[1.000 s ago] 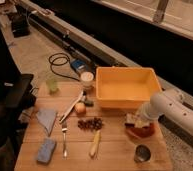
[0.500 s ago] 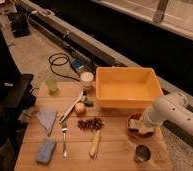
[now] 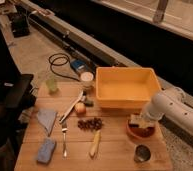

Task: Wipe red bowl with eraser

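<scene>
The red bowl [image 3: 140,131] sits on the wooden table [image 3: 115,150] at the right, just in front of the yellow tub. The pale cream eraser [image 3: 136,121] is inside the bowl at its left part, touching it. My gripper [image 3: 144,119] comes in from the right on a white arm and is down over the bowl, right at the eraser. The arm hides part of the bowl's far rim.
A big yellow tub [image 3: 126,87] stands behind the bowl. A small metal cup [image 3: 141,153] is in front of it. A blue sponge [image 3: 46,150], grey cloth [image 3: 46,119], fork [image 3: 64,138], apple [image 3: 80,108], dark cluster [image 3: 91,123], white cup [image 3: 87,79] and green cup [image 3: 51,84] lie left.
The gripper and eraser have shifted slightly within the bowl, from its right side toward its left; the arm has stayed at the same height. Nothing else moved.
</scene>
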{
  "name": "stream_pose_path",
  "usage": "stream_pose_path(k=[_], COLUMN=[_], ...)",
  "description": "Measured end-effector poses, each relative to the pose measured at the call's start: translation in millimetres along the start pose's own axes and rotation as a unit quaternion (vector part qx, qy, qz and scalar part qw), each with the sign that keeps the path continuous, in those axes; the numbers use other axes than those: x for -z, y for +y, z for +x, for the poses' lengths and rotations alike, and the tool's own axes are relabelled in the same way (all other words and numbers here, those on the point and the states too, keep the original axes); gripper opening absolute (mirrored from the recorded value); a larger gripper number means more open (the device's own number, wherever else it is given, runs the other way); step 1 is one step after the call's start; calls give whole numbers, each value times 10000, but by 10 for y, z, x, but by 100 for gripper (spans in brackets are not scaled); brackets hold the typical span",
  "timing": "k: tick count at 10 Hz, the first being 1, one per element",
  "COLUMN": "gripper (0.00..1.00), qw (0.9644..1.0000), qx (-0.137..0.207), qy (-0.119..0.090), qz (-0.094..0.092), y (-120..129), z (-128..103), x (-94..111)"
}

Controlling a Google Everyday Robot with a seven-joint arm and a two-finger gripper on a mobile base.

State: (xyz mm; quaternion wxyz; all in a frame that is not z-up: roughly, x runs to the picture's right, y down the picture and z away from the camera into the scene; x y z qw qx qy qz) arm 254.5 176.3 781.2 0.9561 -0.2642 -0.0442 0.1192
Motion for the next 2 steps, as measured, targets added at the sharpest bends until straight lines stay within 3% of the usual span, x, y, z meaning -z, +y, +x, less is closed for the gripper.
stream_pose_path(k=[2], gripper=[0], qw=[9999], qx=[76], qy=[-80], qz=[-49], y=[113], z=[-135], x=[-28])
